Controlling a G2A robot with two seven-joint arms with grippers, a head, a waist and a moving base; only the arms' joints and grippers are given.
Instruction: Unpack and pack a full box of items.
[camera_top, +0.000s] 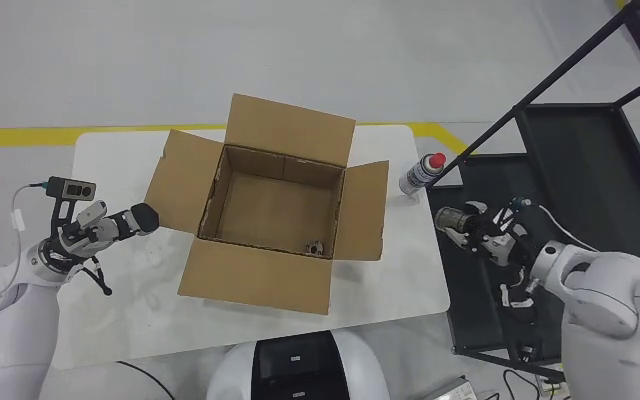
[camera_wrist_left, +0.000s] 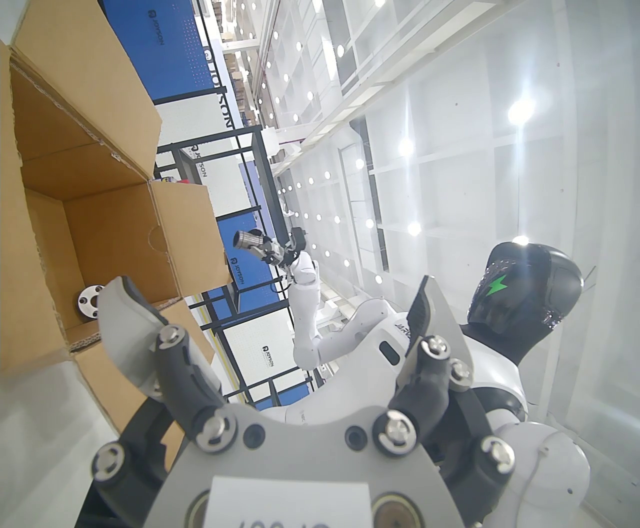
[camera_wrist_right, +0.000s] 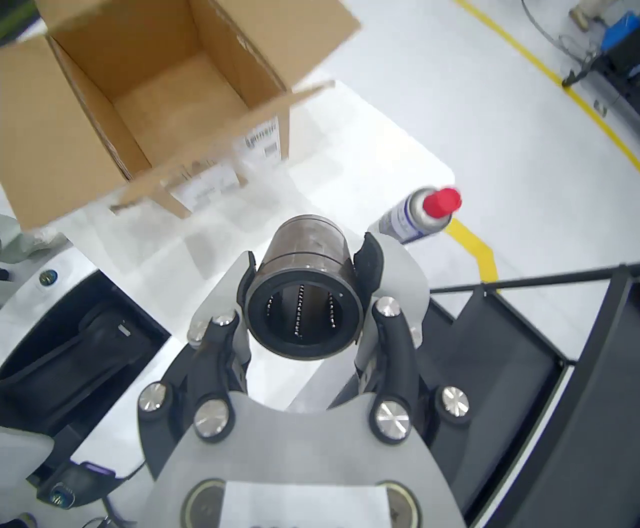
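Right gripper (camera_wrist_right: 305, 260) clamps dark metal cylindrical bearing (camera_wrist_right: 305, 295); my left gripper (camera_wrist_left: 270, 300) spread wide. Smooth white table (camera_top: 400, 270) holds open brown cardboard box (camera_top: 255, 280); glossy grey floor (camera_top: 300, 50).

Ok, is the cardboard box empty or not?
Nearly empty: the box floor is bare except for one small metal ring near the wall nearest the robot.
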